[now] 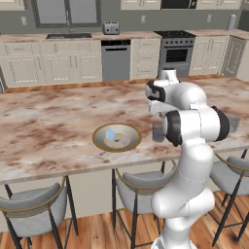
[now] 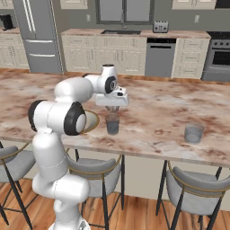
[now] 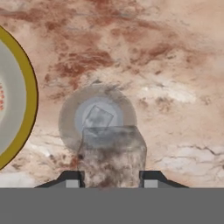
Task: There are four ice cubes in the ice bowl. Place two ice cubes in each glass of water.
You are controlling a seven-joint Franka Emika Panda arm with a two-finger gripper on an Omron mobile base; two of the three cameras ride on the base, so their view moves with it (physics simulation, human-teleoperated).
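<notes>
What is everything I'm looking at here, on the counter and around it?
counter: one, marbled brown and cream, across the middle
ice bowl: one, golden rim, grey-beige inside, on the counter
bowl cube: at least one, pale blue, in the ice bowl
glasses: two, grey translucent, on the counter; one under the hand, one further right
glass cube: one, pale, inside the glass under the hand
held cube: one, greyish, between the fingertips above that glass
stools: three, grey seats, at the counter's near side
toaster: one, silver, back worktop
arm: one, white with dark joints
gripper: one, closed on the held cube
</notes>
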